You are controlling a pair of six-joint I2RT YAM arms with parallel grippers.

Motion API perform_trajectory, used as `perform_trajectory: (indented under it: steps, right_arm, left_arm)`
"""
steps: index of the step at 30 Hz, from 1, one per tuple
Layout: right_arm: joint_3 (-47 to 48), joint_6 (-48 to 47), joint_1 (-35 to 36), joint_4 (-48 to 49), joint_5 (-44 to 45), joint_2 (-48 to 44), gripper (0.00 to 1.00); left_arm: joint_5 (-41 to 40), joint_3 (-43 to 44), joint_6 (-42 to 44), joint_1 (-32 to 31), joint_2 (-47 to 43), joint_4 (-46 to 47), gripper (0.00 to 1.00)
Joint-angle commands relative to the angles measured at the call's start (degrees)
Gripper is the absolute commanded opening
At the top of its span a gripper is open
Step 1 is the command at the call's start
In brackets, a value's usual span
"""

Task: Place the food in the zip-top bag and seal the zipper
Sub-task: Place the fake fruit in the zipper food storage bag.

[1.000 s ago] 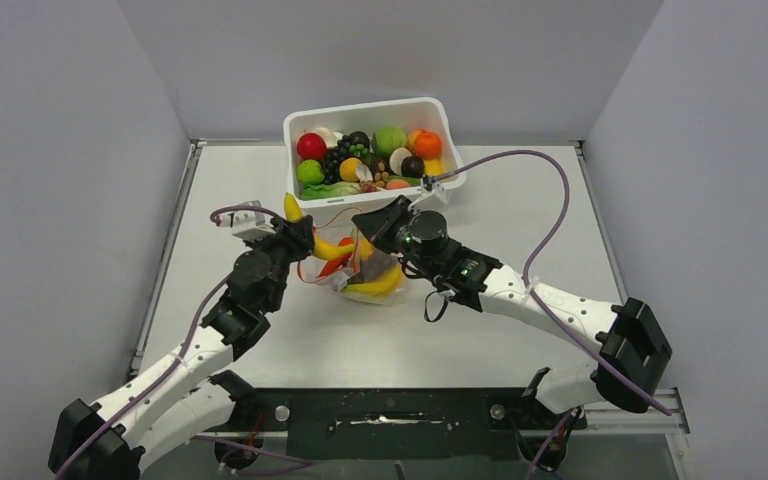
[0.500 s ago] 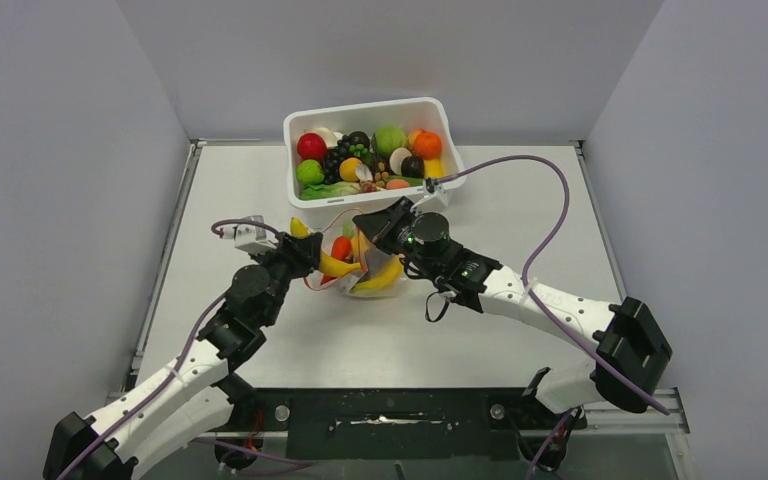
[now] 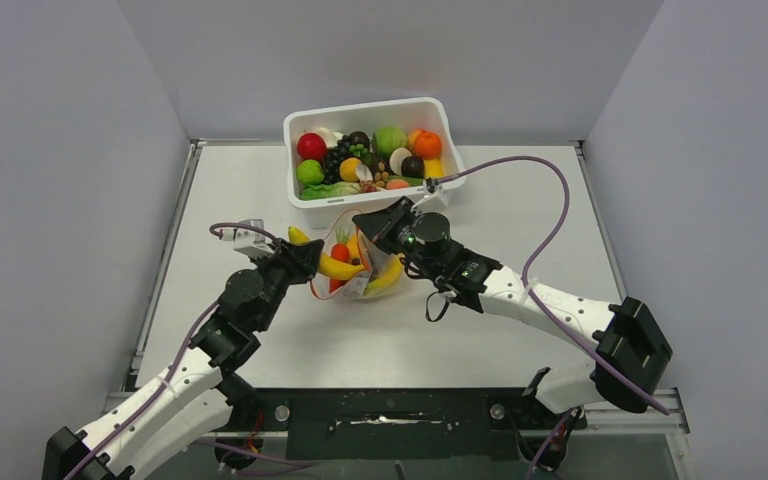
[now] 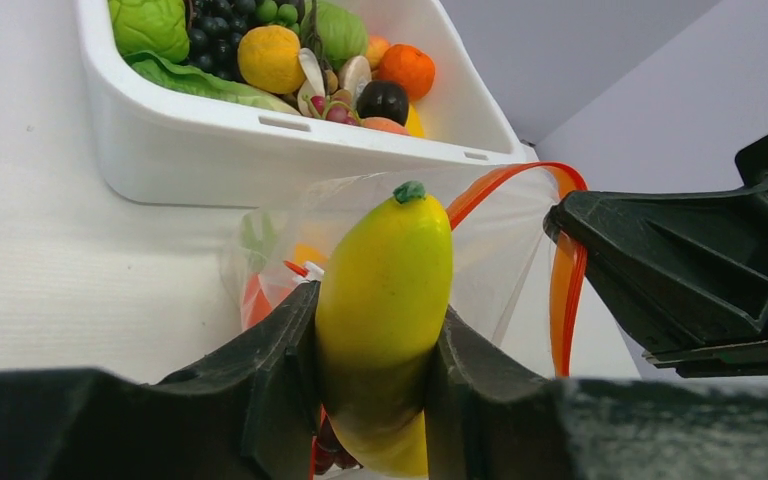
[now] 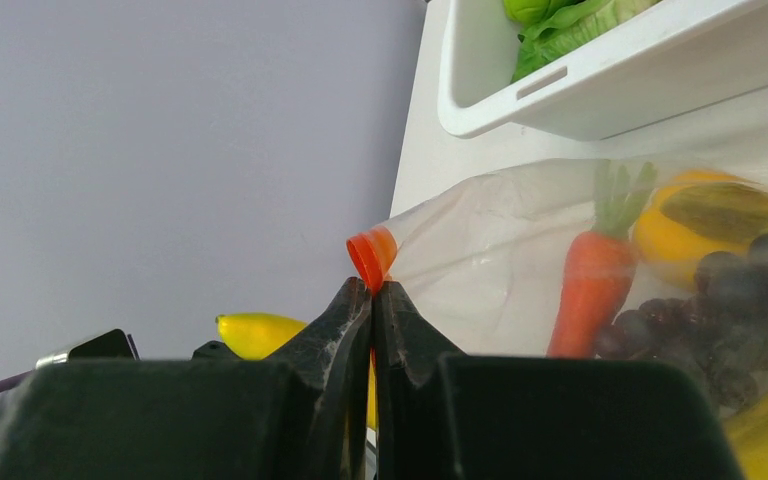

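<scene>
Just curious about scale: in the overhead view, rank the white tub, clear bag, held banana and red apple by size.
Largest to smallest:
1. white tub
2. clear bag
3. banana, partly hidden by its holder
4. red apple

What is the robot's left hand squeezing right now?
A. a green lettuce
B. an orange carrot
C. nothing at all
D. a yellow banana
D: in the left wrist view, the left gripper is clamped on both sides of a yellow banana, just in front of the open mouth of the zip-top bag.
</scene>
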Motion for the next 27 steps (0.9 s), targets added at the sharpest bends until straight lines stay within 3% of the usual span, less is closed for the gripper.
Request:
perform_trajectory:
  steps: [1, 6, 12, 18, 23, 27]
  right_arm:
    - [0.0, 1.1, -0.3, 7.5, 0.5, -2.1, 0.00]
    - [-0.1, 1.3, -0.3, 8.4, 0.9, -1.3, 0.00]
    - [3.7, 3.2, -1.4, 11.4, 0.4, 2.4, 0.00]
    - [6.7, 2.7, -0.4, 12.8, 1.1, 5.0, 0.00]
    - [6.7, 5.4, -0.5, 13.4, -0.5, 7.0, 0.00]
    - [5.6, 5.4, -0.5, 13.4, 0.3, 6.6, 0.00]
  left_arm:
    - [-2.5, 2.9, 1.6, -0.3, -3.5, -1.5, 0.16]
    - [-11.6, 5.0, 6.5, -0.4, -4.3, -2.4, 0.12]
    - [-14.2, 8.0, 13.0, -0.4, 2.1, 3.8, 0.11]
    - [-19.1, 5.5, 13.1, -0.9, 8.8, 10.3, 0.10]
    - [-27.0, 4.8, 12.8, -1.2, 8.4, 12.9, 0.07]
    - [-28.4, 5.8, 14.7, -1.2, 6.3, 11.5, 0.07]
